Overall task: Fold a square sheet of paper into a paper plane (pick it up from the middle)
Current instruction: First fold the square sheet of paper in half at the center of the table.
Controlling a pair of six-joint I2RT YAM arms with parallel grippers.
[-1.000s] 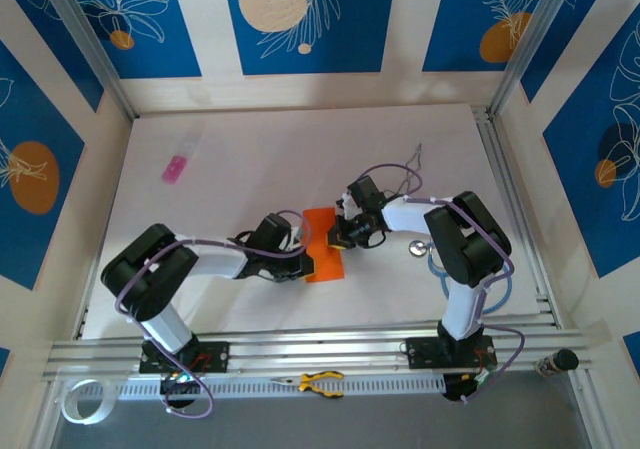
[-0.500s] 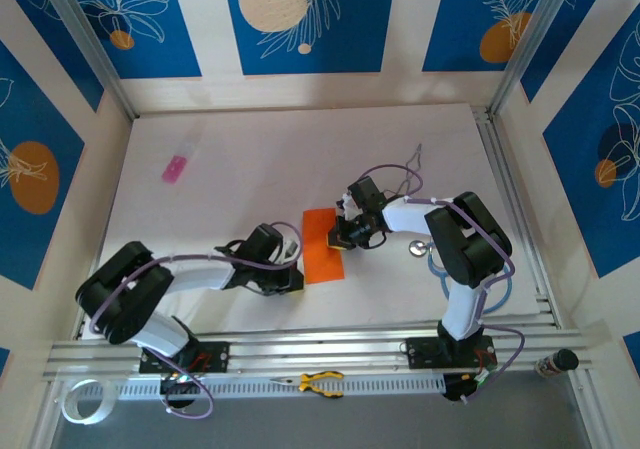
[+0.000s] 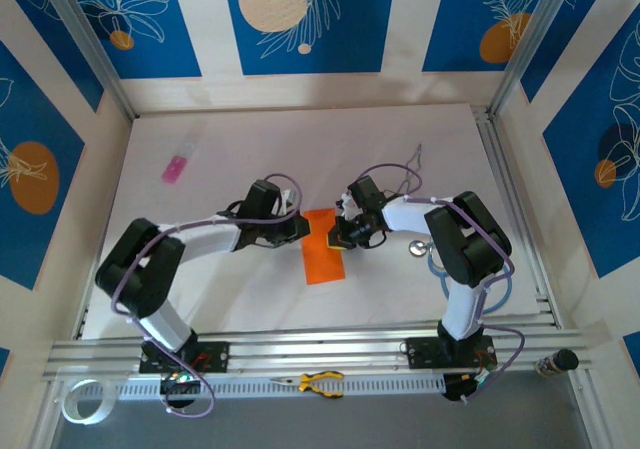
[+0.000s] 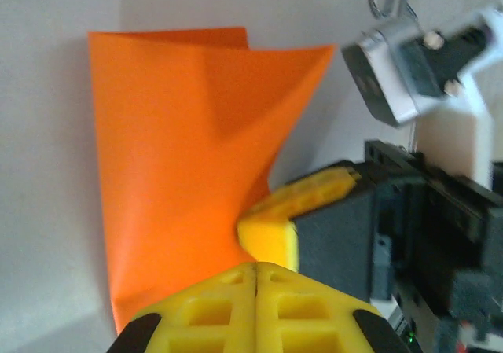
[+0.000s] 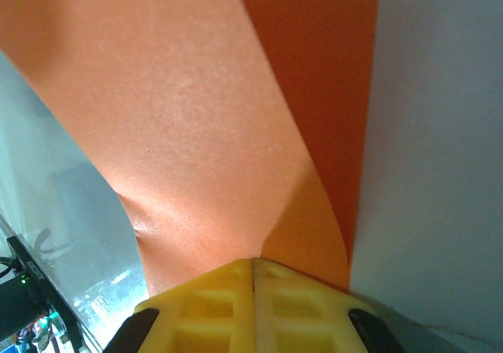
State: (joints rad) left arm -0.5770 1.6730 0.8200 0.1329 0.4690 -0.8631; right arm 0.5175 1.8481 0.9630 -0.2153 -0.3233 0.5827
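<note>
White tabletop [image 3: 250, 139] is taking up the middle of the top view, with blue panel walls [image 3: 310, 24] carrying cream and orange leaf prints standing round it. Orange square sheet of paper [image 3: 323, 251], partly folded, is lying just below frame centre. Right gripper [image 3: 340, 237] is pinching the sheet's right edge with jaws closed, holding it down on the table. Left gripper [image 3: 298, 227] is sitting closed on nothing, tips at the sheet's upper left edge. Yellow-handled pliers [image 3: 320, 381] are lying bottom centre. Small pink object [image 3: 175, 169] is lying upper left, well apart from the sheet.
</note>
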